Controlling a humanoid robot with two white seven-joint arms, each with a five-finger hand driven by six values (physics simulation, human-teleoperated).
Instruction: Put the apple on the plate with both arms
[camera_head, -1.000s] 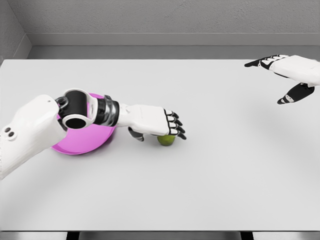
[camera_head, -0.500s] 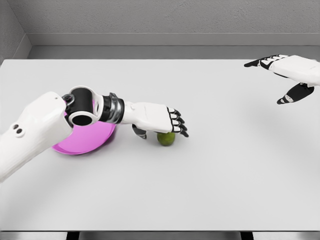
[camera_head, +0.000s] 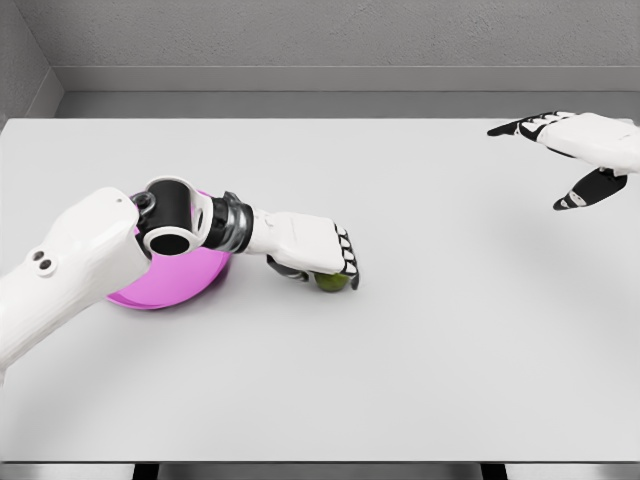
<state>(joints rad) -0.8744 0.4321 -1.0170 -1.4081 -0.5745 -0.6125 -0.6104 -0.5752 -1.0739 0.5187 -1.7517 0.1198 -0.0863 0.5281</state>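
Green round apple (camera_head: 331, 282), seemingly gripped.

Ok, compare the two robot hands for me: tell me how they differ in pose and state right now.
The left robot hand is low over the table, fingers curled down over the green apple beside the pink plate; the right robot hand is raised at the far right edge. The left is closed on something; the right holds nothing, fingers spread. Both are white with black fingers.

Bright, even, seemingly overhead light; soft faint shadows; sharp, glare-free render.
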